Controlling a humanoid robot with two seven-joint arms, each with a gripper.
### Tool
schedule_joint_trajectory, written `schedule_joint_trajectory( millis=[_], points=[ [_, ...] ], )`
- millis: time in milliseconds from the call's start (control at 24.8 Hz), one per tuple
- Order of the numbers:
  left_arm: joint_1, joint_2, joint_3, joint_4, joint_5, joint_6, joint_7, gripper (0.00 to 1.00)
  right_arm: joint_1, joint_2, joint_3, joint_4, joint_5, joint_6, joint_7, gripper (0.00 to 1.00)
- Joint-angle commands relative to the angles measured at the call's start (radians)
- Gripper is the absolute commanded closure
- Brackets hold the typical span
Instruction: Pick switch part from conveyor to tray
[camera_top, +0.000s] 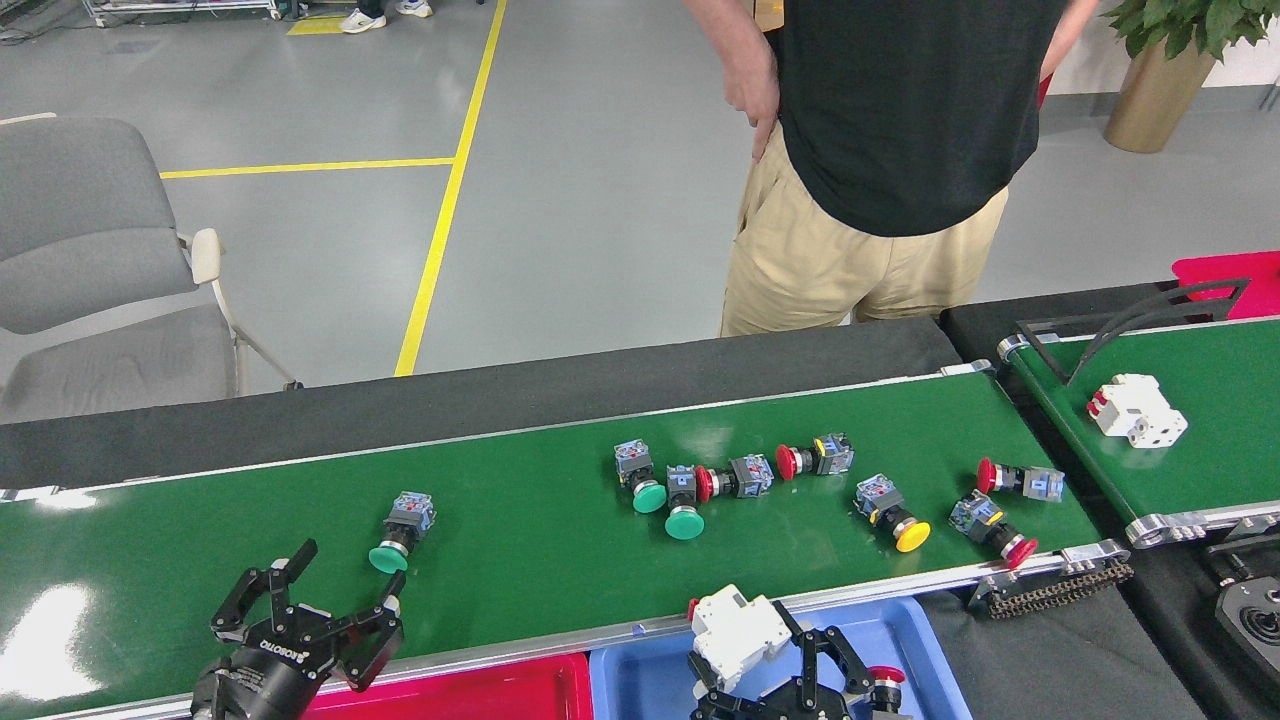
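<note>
The right gripper (775, 660) sits at the bottom edge of the view, its black fingers (835, 650) opening around a white switch part (738, 635). The part is being released over the blue tray (640, 685), just on the near side of the conveyor (520, 540) rail. A red-capped button (883, 682) lies in the tray just right of the gripper.

The left gripper (320, 610) hangs over the near edge of the belt with its fingers spread and nothing between them. A green-capped push button (400, 530) lies just beyond it, apart from the fingers. A red tray (480, 695) sits below and to its right, touching the blue tray.

Beyond the right gripper, 7 more push buttons lie in a loose row on the belt: 2 green-capped (665, 495), 4 red-capped (1005, 545) and 1 yellow-capped (895, 515). Far to its right, a second white switch part (1135, 410) rests on a shorter green belt (1230, 450). A person (890, 150) stands behind the conveyor.
</note>
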Motion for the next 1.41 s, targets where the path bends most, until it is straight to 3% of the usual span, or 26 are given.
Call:
schedule_joint_trajectory(
  millis=[0, 81, 242, 485, 727, 808, 848, 969, 1010, 1131, 1171, 1252, 1373],
  points=[
    [-0.026, 0.015, 0.007, 0.029, 0.012, -0.009, 0.002, 0.00, -0.002, 0.020, -0.046, -0.014, -0.003, 0.020, -0.005, 0.02],
    [-0.042, 0.016, 0.007, 0.055, 0.030, -0.012, 0.002, 0.00, -0.002, 0.072, -0.075, -0.009, 0.001, 0.123, 0.004, 0.03],
    [-0.099, 0.015, 0.002, 0.116, 0.035, -0.012, 0.002, 0.00, -0.017, 0.080, -0.074, -0.002, 0.009, 0.281, 0.068, 0.03],
    [-0.110, 0.010, 0.002, 0.135, 0.032, -0.098, 0.000, 0.00, -0.049, 0.089, -0.074, 0.037, 0.018, 0.292, 0.078, 0.03],
    [-0.204, 0.003, -0.007, 0.267, 0.030, 0.016, 0.002, 0.01, -0.163, 0.127, -0.066, 0.158, 0.020, 0.293, 0.114, 0.03],
    [-0.228, 0.003, -0.007, 0.291, 0.030, 0.045, 0.003, 0.06, -0.190, 0.146, -0.061, 0.182, 0.020, 0.293, 0.117, 0.04],
    [-0.233, 0.003, -0.007, 0.300, 0.030, 0.060, 0.003, 0.16, -0.203, 0.153, -0.061, 0.195, 0.020, 0.293, 0.119, 0.08],
    [-0.231, 0.000, -0.008, 0.323, 0.029, 0.060, 0.006, 0.44, -0.244, 0.159, -0.043, 0.222, 0.020, 0.286, 0.176, 0.42],
    [-0.230, 0.000, -0.016, 0.328, 0.029, 0.052, 0.008, 0.59, -0.261, 0.155, -0.023, 0.233, 0.020, 0.287, 0.191, 0.53],
    [-0.220, 0.000, -0.025, 0.334, 0.035, 0.049, 0.009, 0.89, -0.284, 0.153, 0.003, 0.254, 0.020, 0.289, 0.196, 0.77],
    [-0.210, 0.000, -0.025, 0.329, 0.036, 0.040, 0.012, 0.94, -0.284, 0.153, 0.005, 0.256, 0.020, 0.284, 0.197, 0.84],
    [-0.190, 0.001, -0.022, 0.306, 0.042, -0.009, 0.017, 0.98, -0.284, 0.150, 0.008, 0.254, 0.020, 0.284, 0.197, 0.89],
    [-0.098, 0.006, -0.019, 0.164, 0.062, -0.176, 0.023, 0.99, -0.282, 0.149, 0.009, 0.250, 0.016, 0.284, 0.197, 0.97]
  ],
)
